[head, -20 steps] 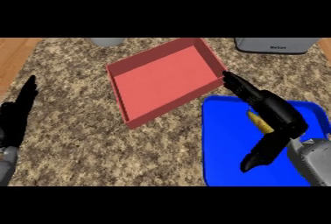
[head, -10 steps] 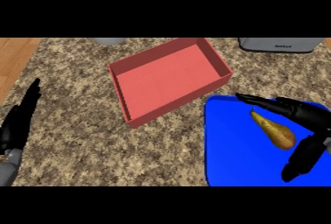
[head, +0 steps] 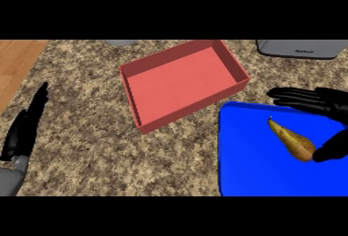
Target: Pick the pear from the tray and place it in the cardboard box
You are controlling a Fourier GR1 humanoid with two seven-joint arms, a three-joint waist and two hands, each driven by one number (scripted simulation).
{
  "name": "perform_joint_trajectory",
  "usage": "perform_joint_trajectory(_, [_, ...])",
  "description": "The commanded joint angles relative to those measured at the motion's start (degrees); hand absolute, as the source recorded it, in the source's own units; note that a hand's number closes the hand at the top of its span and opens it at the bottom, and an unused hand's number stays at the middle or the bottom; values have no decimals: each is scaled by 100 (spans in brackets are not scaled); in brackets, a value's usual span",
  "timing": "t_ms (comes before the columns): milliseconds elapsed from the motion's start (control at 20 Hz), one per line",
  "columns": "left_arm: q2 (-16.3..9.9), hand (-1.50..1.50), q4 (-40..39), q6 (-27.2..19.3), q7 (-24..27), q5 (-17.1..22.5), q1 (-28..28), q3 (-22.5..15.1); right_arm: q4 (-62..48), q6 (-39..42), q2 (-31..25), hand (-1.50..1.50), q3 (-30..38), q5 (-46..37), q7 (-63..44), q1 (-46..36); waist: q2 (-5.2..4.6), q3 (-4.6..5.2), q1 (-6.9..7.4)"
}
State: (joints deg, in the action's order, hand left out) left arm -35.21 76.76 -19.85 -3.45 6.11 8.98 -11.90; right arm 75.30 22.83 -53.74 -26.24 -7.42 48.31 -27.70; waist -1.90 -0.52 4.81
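Note:
A yellow-brown pear [head: 291, 139] lies on the blue tray [head: 257, 166] at the lower right, its stem pointing up and left. My right hand [head: 316, 102] is open at the right edge, fingers stretched to the left above the pear and the thumb [head: 332, 147] low beside the pear's fat end. The hand brackets the pear without closing on it. The red box [head: 183, 80] stands open and empty in the middle, just left and above the tray. My left hand [head: 24, 126] rests open at the left edge, fingers up.
A grey appliance [head: 304, 48] stands at the back right and a grey object [head: 121, 42] at the back edge. Wooden surface [head: 15, 60] shows beyond the speckled counter's left side.
My right hand has drawn back to the right, uncovering the pear, which now lies fully in view on the tray. The left hand has hardly moved.

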Motion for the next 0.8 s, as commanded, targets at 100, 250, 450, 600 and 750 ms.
perform_joint_trajectory(100, [12, 0, -107, 38, 87, -50, 36, 23, -624, -274, -395, -150, -799, -1627, 1571, -478, 23, 26, 62])
perform_joint_trajectory(250, [50, 0, -129, 94, 117, -50, -47, 2, -1008, -571, -302, -150, -1158, -2271, 1526, -958, 50, 38, 87])
perform_joint_trajectory(450, [88, 0, -388, 48, 285, -99, 39, 144, -1682, -1100, -136, -150, -1651, -3097, 1874, -1180, 75, 43, -82])
perform_joint_trajectory(600, [155, 0, -296, 24, -48, -123, 107, 156, -1922, -881, 300, -150, -1890, -3374, 1767, -1523, 138, 47, -224])
perform_joint_trajectory(750, [92, 0, -534, 200, 275, -24, -13, 388, -2651, -1296, 661, -150, -1996, -3813, 1813, -1794, 136, 48, -255])
